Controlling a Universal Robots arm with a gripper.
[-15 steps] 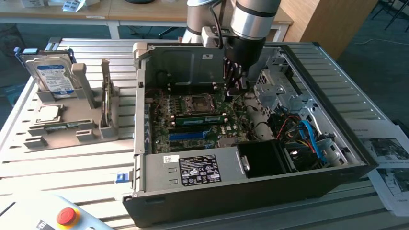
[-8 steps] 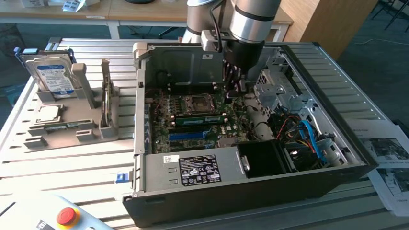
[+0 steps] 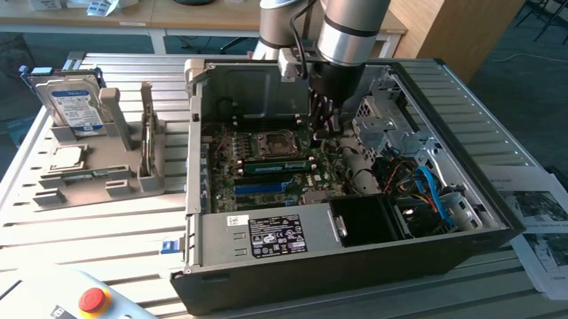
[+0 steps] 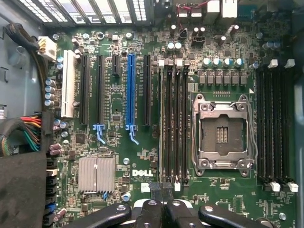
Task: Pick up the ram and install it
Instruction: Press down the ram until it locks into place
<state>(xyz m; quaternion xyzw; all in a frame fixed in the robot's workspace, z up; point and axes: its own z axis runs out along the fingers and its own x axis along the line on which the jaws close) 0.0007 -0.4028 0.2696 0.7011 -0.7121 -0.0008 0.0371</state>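
Exterior view, left to right. Grey stand on the table held the hard drive upright and a small square chip flat in front of it. Open computer case sat just to the right of the stand, motherboard facing up.

The ram was inside the case: a green stick standing on edge at the memory slots, just beside the empty processor socket. Its long axis ran along the slot, across the exterior view from left to right.

Gripper was low over the board at the stick's right-hand end, just beyond it toward the case's back wall. The ram therefore lay to the exterior view's left of the tool, in line with its slot.

In the wrist view the gripper had its fingers fully together at the end of the slot bank. They did not pinch the stick's end; could not tell whether they touched it.

Printed sheets lay right of the case.
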